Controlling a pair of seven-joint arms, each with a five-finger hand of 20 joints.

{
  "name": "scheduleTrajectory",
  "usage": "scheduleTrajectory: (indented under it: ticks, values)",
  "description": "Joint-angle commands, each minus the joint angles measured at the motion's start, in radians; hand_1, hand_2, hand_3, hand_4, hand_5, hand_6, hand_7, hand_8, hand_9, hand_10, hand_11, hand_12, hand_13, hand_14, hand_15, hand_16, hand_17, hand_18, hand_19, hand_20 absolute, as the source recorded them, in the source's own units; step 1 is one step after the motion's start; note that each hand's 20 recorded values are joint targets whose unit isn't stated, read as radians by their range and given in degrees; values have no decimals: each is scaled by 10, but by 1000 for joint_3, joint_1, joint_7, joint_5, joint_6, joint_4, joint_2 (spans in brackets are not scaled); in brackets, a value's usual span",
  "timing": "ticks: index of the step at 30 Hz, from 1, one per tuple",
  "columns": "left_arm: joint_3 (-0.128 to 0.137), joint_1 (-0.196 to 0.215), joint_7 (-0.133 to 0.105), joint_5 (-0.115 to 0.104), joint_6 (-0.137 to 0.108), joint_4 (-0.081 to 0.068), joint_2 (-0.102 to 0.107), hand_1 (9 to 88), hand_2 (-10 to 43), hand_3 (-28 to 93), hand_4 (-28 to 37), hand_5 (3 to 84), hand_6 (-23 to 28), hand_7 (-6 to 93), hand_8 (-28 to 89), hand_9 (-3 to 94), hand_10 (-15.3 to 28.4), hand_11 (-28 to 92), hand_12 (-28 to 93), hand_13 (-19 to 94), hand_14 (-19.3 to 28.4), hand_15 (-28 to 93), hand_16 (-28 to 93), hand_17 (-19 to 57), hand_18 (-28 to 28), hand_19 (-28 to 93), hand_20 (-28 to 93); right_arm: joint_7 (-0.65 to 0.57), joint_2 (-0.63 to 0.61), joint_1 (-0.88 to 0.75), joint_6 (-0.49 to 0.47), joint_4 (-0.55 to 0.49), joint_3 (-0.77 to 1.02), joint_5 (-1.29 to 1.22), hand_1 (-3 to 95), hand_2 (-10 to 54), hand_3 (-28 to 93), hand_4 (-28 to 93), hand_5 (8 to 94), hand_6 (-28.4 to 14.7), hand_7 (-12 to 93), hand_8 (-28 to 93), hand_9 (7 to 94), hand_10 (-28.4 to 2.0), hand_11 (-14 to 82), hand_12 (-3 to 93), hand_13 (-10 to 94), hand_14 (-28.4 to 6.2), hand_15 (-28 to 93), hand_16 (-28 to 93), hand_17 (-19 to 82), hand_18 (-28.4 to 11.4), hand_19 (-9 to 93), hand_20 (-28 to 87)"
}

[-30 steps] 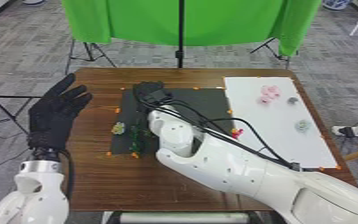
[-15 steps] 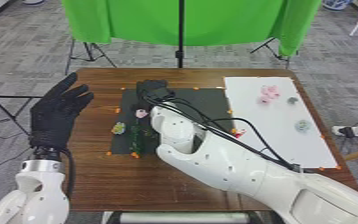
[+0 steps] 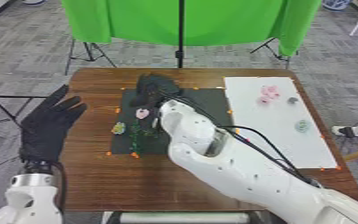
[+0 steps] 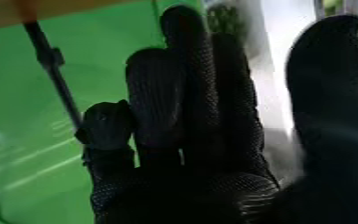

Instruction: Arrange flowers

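And there's the pink flower [image 3: 142,113] on the black mat [image 3: 213,101], close by the right hand [image 3: 156,86], which is partly open, fingers curled, nothing in it; likely light and crushable, so pinch the green stem [image 3: 135,144] gently.

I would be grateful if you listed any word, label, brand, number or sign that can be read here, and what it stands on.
None can be read: no text is legible on the dark mat, the white sheet or the table. Any marks on the right arm are too small to read.
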State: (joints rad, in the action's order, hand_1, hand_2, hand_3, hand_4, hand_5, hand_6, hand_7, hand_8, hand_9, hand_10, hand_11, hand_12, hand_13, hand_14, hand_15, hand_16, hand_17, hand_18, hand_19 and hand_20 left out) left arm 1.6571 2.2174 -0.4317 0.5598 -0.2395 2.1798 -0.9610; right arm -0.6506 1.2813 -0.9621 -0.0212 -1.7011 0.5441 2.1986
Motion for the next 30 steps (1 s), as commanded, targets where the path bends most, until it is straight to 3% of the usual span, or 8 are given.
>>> scheduleTrajectory:
  ticks: [1,5,10,14,19,22,26,30]
  values:
    - [-1,76,-37,-27,-26,3,-12,253,92,758,-206,404,106,125,-84,381,206,287,134,266,261,557,-75,-79,233,497,254,-59,-401,-263,36,-221,352,-44,342,-71,704,-282,596,11,125,-120,675,-154,222,139,575,-132,723,98,240,-225,931,539]
    - [-5,82,-43,-30,-27,5,-11,252,92,759,-206,404,105,127,-84,381,207,288,134,266,261,556,-75,-79,232,497,254,-144,-543,-417,91,-250,520,-67,330,-69,727,-283,583,8,119,-120,636,-174,199,137,554,-144,714,93,235,-232,931,528]
    - [-4,98,-53,-37,-42,11,-13,252,92,759,-206,403,105,127,-85,382,207,288,134,266,261,557,-74,-79,232,497,254,-253,-614,-479,110,-191,626,-78,326,-72,736,-283,565,5,120,-117,600,-186,193,137,535,-152,723,88,236,-232,932,532]
    - [-11,87,-40,-29,-38,9,-26,251,92,759,-206,403,105,127,-85,381,208,289,134,265,261,557,-75,-79,233,497,254,-301,-637,-472,108,-118,633,-112,322,-78,749,-283,533,-5,116,-116,559,-198,182,134,515,-161,733,82,239,-233,932,536]
    - [-27,79,-49,-32,-37,7,-22,252,92,759,-207,403,105,128,-85,379,207,288,134,265,261,557,-75,-79,233,497,255,-309,-653,-478,38,-62,622,-141,329,-84,752,-283,528,-1,120,-116,538,-198,175,131,503,-161,738,74,236,-231,932,545]
    - [-24,83,-56,-34,-42,9,-20,251,92,760,-206,403,105,128,-85,380,205,289,134,265,262,558,-75,-79,233,497,255,-304,-626,-512,3,-62,648,-154,329,-89,755,-283,527,3,123,-117,531,-199,168,130,496,-162,739,69,223,-230,932,549]
    - [-15,86,-41,-21,-35,11,-35,251,92,761,-206,404,106,128,-85,380,206,290,133,266,261,558,-75,-79,233,497,255,-323,-617,-550,-28,-76,661,-155,320,-94,767,-283,535,15,132,-121,542,-197,162,127,499,-165,740,64,219,-232,932,550]
    - [-23,67,-27,-18,-31,6,-42,251,92,761,-205,404,106,128,-85,383,207,290,133,267,261,558,-75,-79,233,497,255,-318,-612,-639,-53,-117,724,-129,319,-95,774,-283,540,14,133,-123,555,-198,163,129,505,-169,739,65,221,-238,932,556]
